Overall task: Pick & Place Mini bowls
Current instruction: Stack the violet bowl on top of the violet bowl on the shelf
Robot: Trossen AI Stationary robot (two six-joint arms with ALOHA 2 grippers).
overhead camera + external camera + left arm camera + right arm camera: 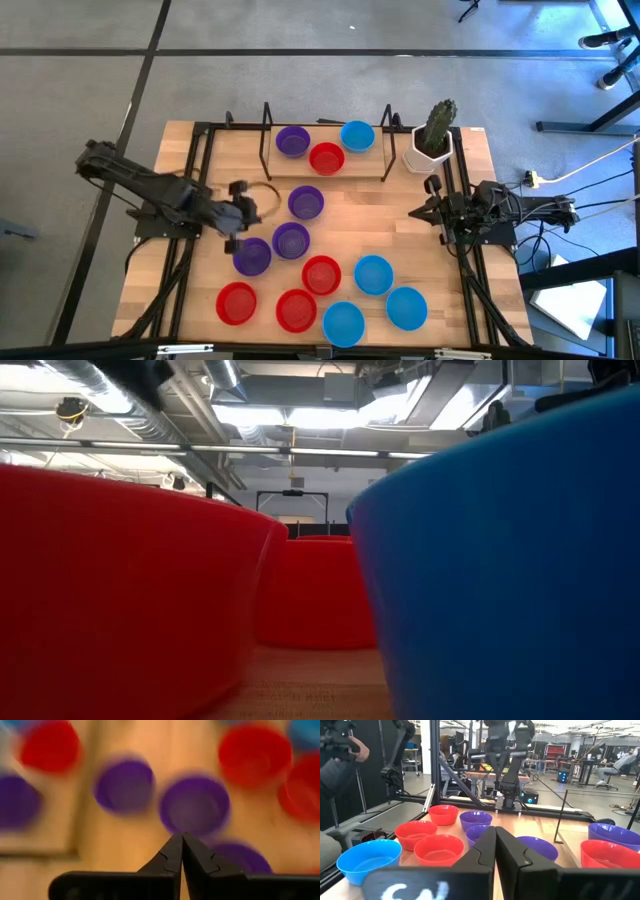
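Note:
Several mini bowls lie on the wooden table: purple ones [305, 202] [291, 239] [252, 256] in the middle, red ones [321, 274] [237, 303] and light blue ones [373, 274] [406, 307] toward the near edge. Three more, purple [292, 141], red [326, 158] and blue [357, 135], sit on the rack at the far edge. My left gripper [248, 214] [181, 837] hangs shut above the table, left of the purple bowls [195, 805], slanting down at them. My right gripper [416, 212] [495, 828] waits shut at the right side, pointing level across the table.
A white pot with a green cactus [432, 140] stands at the far right corner beside the rack's black frame [388, 130]. In the low view a red bowl [120, 590] and a blue bowl [510, 560] fill the foreground. A person's sleeve [337, 765] shows beyond the table.

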